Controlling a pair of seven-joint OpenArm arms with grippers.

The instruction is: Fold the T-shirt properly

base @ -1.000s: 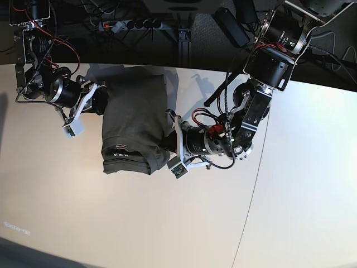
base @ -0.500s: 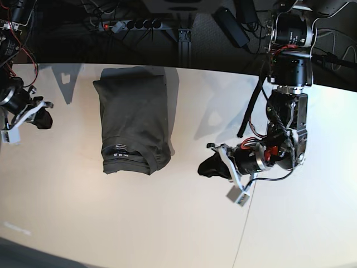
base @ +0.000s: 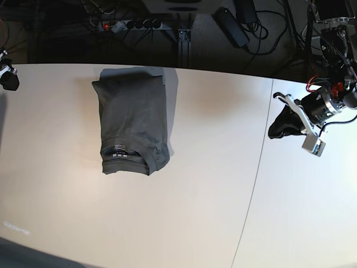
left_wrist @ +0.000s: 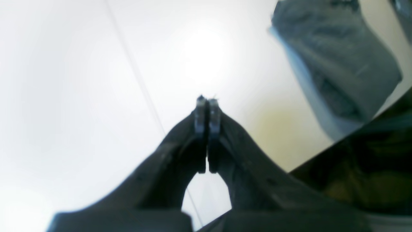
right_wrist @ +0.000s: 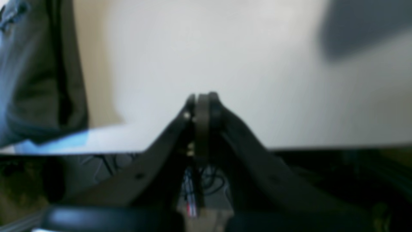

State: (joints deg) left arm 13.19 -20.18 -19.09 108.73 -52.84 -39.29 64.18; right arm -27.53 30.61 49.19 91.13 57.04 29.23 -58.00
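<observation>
At the far left edge of the worktop hangs the right gripper, its jaws pressed together on nothing. The T-shirt lies folded into a narrow rectangle on the far left part, collar label toward the near side. Well to the right, the left gripper hangs over the worktop, jaws together and empty.

Black left pincer on a white bracket, red wires at the wrist; matching black right pincer
</observation>
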